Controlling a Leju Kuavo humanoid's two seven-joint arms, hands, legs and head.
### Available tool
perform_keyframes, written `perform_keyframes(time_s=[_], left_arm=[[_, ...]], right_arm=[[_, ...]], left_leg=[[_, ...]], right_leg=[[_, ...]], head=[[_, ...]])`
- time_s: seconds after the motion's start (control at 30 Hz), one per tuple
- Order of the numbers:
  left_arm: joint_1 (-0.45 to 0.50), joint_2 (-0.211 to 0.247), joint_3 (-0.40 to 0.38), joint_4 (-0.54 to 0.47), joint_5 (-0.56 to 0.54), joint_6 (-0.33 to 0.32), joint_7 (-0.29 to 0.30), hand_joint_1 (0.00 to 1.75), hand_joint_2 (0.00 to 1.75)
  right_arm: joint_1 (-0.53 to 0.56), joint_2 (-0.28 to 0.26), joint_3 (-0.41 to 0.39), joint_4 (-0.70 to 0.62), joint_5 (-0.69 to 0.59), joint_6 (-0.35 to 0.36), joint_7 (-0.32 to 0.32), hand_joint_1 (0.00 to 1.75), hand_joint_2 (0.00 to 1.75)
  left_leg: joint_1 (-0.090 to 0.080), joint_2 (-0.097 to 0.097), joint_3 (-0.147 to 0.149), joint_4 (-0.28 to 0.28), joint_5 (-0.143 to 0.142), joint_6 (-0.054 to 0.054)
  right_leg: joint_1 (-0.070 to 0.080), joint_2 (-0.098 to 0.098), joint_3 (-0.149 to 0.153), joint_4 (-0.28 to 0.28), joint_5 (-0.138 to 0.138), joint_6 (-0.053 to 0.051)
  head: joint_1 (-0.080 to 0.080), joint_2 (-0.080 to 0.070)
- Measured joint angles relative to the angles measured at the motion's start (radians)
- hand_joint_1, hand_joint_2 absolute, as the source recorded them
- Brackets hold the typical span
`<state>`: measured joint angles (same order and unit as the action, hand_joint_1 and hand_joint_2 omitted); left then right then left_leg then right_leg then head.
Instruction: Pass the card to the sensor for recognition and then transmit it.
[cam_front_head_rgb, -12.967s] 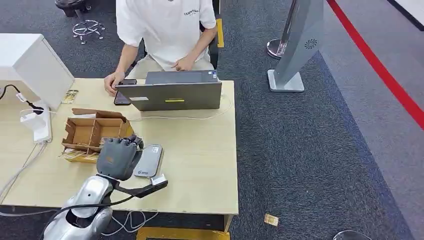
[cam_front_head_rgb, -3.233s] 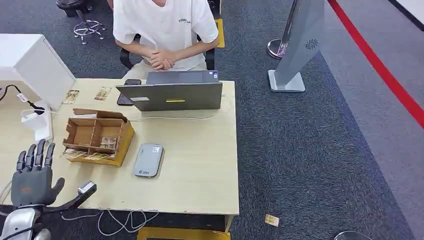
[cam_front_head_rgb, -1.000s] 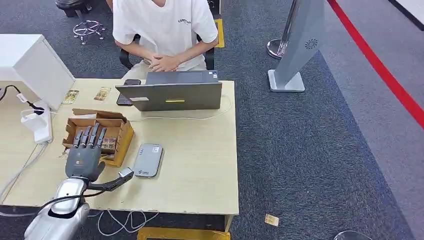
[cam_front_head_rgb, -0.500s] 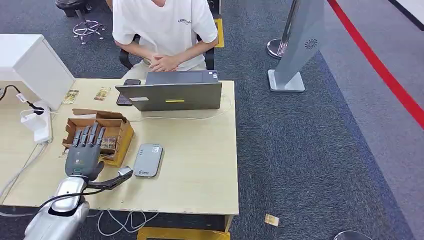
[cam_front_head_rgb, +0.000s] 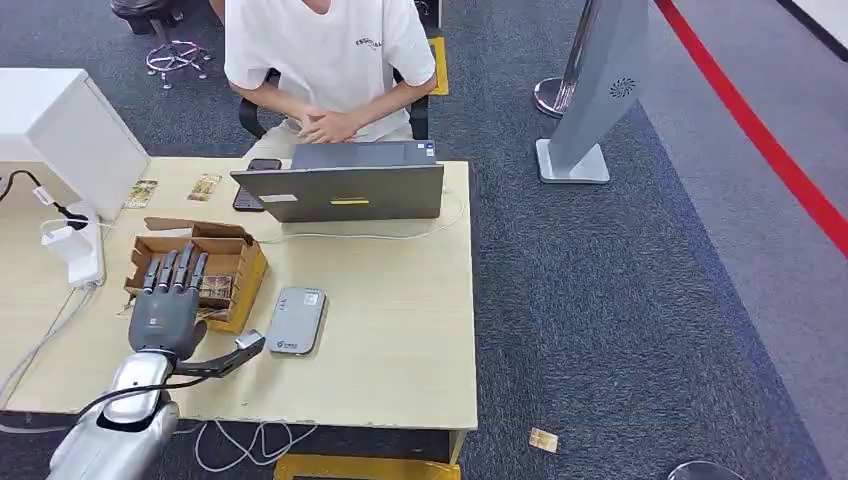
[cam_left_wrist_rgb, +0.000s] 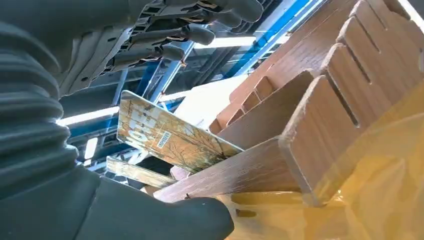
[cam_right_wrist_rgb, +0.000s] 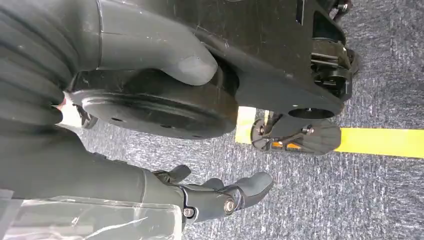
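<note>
Left hand (cam_front_head_rgb: 168, 303) flat, fingers spread, holding nothing, over cardboard box (cam_front_head_rgb: 235, 258) on table (cam_front_head_rgb: 400, 320). Card (cam_left_wrist_rgb: 170, 137) stands tilted in box slot. Grey sensor (cam_front_head_rgb: 297, 320) just beside box. Right hand (cam_right_wrist_rgb: 210, 195) hangs loose, fingers apart, empty.

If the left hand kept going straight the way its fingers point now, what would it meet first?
Most likely nothing near: the left hand hovers open over the box's near compartments, fingers aimed level or slightly up. Its height above them is unclear.
</note>
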<state>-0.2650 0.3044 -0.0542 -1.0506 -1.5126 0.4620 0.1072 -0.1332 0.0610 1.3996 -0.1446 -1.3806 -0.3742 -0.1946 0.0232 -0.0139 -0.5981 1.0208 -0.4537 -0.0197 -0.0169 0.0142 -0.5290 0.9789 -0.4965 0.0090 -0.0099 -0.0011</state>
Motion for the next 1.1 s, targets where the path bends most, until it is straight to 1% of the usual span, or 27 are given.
perform_keyframes(time_s=[0.2, 0.5, 0.73, 1.1], left_arm=[[0.001, -0.001, 0.000, 0.002, -0.006, 0.030, 0.001, 0.00, 1.75], [0.006, -0.003, 0.000, 0.002, -0.033, 0.072, 0.028, 0.00, 1.75], [0.026, -0.005, 0.000, 0.002, -0.049, 0.103, 0.030, 0.00, 1.75], [0.038, -0.005, 0.000, 0.002, -0.051, 0.105, 0.030, 0.00, 1.75]], right_arm=[[0.000, 0.000, 0.002, 0.000, -0.002, 0.000, 0.000, 0.00, 1.75], [-0.001, 0.000, 0.011, 0.000, -0.003, 0.000, 0.000, 0.00, 1.75], [-0.001, 0.001, 0.016, 0.000, -0.006, 0.000, 0.000, 0.00, 1.75], [-0.001, 0.001, 0.021, 0.000, -0.006, 0.000, 0.000, 0.00, 1.75]], left_leg=[[0.000, 0.000, 0.000, 0.000, 0.000, 0.000], [0.000, 0.000, 0.000, 0.000, 0.000, 0.000], [0.000, 0.000, 0.000, 0.000, 0.000, 0.000], [0.000, 0.000, 0.000, 0.000, 0.000, 0.000]], right_leg=[[0.000, 0.000, 0.000, 0.000, 0.000, 0.000], [0.000, 0.000, 0.000, 0.000, 0.000, 0.000], [0.000, 0.000, 0.000, 0.000, 0.000, 0.000], [0.000, 0.000, 0.000, 0.000, 0.000, 0.000]], head=[[0.000, 0.000], [0.000, 0.000], [0.000, 0.000], [0.000, 0.000]])
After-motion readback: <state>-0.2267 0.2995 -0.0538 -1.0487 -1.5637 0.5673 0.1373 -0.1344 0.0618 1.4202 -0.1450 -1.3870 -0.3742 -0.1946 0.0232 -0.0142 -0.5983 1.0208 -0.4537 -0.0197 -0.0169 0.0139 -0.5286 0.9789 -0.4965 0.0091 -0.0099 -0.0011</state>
